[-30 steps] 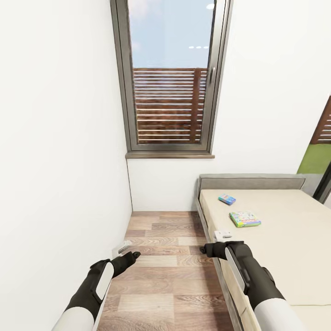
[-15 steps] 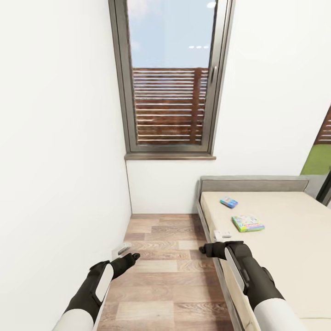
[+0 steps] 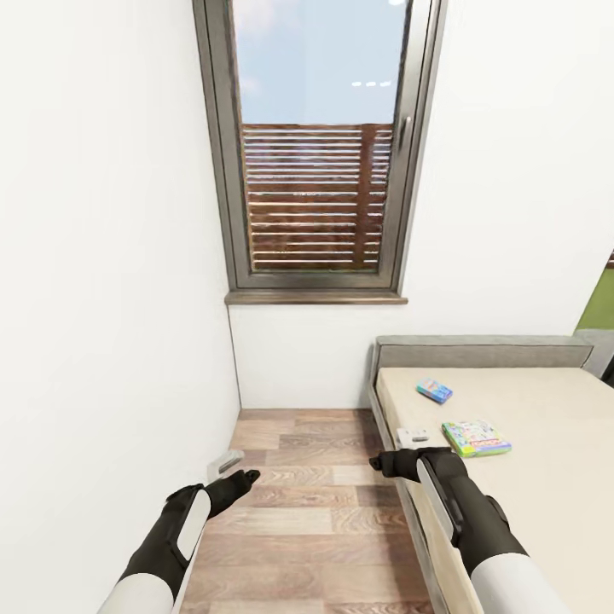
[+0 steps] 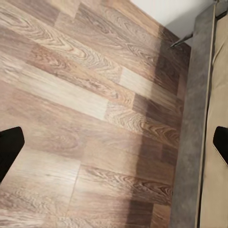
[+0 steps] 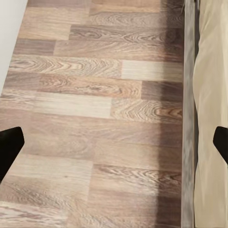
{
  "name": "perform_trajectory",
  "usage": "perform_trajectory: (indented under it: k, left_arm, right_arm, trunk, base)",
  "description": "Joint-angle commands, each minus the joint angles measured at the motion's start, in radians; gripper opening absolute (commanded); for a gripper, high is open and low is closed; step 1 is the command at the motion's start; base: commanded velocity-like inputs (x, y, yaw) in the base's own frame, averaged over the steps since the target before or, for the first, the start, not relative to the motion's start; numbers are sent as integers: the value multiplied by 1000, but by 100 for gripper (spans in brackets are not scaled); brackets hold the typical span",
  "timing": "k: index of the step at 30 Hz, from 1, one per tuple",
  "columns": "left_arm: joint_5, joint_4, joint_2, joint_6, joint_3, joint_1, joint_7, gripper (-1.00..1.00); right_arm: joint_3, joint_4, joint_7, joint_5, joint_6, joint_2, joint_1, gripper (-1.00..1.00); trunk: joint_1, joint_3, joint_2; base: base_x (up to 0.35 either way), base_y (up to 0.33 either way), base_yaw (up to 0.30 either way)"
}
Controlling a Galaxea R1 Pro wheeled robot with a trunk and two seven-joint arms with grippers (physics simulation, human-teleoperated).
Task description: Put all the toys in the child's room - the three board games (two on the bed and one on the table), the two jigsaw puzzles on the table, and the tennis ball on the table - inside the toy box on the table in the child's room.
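The main risk from here is the robot's base or the right arm clipping the grey upholstered frame of the bed [image 3: 477,351] in this narrow strip of wood-grain plank floor [image 3: 315,512], or a flat box sliding on the smooth beige mattress when pinched. Two board games lie on it well apart from both arms: a small blue box [image 3: 434,390] and a larger green box [image 3: 476,437]. The left hand [image 3: 243,481] and right hand [image 3: 385,465] are empty, fingers spread in the wrist views.

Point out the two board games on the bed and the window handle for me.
Blue board game [image 3: 434,390], head view, top face.
Green board game [image 3: 476,437], head view, lid's middle.
Window handle [image 3: 406,134], head view, lever.
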Motion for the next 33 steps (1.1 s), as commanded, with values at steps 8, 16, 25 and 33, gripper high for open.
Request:
perform_trajectory:
  k: [8, 16, 25, 33]
  left_arm:
    - [1, -1, -1, 7, 6, -1, -4, 100]
    - [1, -1, -1, 7, 6, -1, -4, 100]
    - [1, -1, -1, 7, 6, -1, -4, 100]
    - [2, -1, -1, 7, 6, -1, -4, 100]
  right_arm:
    - [3, -1, 2, 2, 0, -1, 0, 100]
    - [4, -1, 2, 4, -4, -1, 2, 100]
    - [3, -1, 2, 5, 3, -1, 1, 100]
    - [2, -1, 2, 5, 5, 0, 1, 100]
  trunk:
    - [1, -1, -1]
    - [1, -1, -1]
    - [1, -1, -1]
    - [1, -1, -1]
  base:
    - [334, 0, 0]
    - [335, 0, 0]
    - [335, 0, 0]
    - [335, 0, -15]
